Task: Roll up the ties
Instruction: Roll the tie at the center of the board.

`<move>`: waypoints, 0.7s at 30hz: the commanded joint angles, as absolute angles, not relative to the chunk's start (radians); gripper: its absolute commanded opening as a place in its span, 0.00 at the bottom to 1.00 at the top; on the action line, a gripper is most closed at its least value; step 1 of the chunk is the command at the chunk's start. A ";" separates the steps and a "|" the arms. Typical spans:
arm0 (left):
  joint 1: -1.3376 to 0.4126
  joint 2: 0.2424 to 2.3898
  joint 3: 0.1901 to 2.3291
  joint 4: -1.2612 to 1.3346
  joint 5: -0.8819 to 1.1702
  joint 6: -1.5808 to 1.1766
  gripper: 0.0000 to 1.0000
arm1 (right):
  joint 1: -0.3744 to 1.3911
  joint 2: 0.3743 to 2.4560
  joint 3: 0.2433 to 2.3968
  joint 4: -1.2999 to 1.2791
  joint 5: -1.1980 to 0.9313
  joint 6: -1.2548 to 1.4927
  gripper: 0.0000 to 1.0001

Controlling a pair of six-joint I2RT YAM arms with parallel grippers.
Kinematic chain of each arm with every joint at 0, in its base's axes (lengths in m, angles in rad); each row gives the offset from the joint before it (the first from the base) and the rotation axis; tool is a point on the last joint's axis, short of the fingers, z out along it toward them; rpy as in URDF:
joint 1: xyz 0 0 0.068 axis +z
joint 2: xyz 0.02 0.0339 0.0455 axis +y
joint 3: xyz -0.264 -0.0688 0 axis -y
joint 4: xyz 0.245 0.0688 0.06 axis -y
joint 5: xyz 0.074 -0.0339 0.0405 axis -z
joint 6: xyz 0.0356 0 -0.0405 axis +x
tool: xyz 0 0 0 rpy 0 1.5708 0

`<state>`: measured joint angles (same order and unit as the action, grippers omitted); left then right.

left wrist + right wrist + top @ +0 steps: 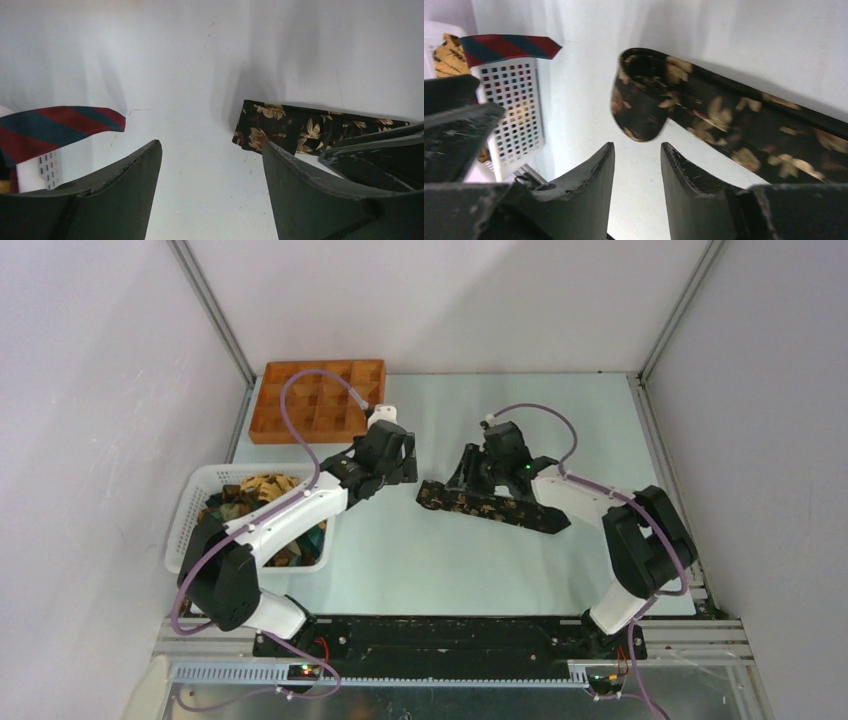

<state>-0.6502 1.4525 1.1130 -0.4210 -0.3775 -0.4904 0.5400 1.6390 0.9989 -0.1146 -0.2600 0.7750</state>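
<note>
One dark tie point(497, 508) with a gold leaf print lies flat across the middle of the table, its left end point(432, 497) folded over into a short loop. In the right wrist view that looped end of the tie point(644, 100) sits just beyond my right gripper point(637, 145), which is open with bare table between its fingers. My left gripper point(211, 144) is open wide and empty, and the tie point(310, 129) lies ahead to its right. From above, the left gripper point(408, 472) hangs just left of the loop and the right gripper point(458, 483) just behind it. More ties point(262, 490) fill the basket.
A white mesh basket point(190, 525) stands at the table's left edge under the left arm. A red and blue striped tie point(60, 125) hangs over its rim. An orange compartment tray point(315, 400) sits at the back left corner.
</note>
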 commanded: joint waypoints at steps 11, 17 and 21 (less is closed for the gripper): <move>-0.619 1.432 1.037 -0.320 -0.269 -0.558 0.80 | 0.597 1.822 1.156 -0.073 -0.301 0.822 0.43; -0.612 1.444 1.029 -0.310 -0.252 -0.562 0.80 | 0.598 1.851 1.159 -0.087 -0.284 0.821 0.34; -0.608 1.454 1.024 -0.300 -0.242 -0.564 0.80 | 0.595 1.868 1.159 -0.102 -0.262 0.816 0.28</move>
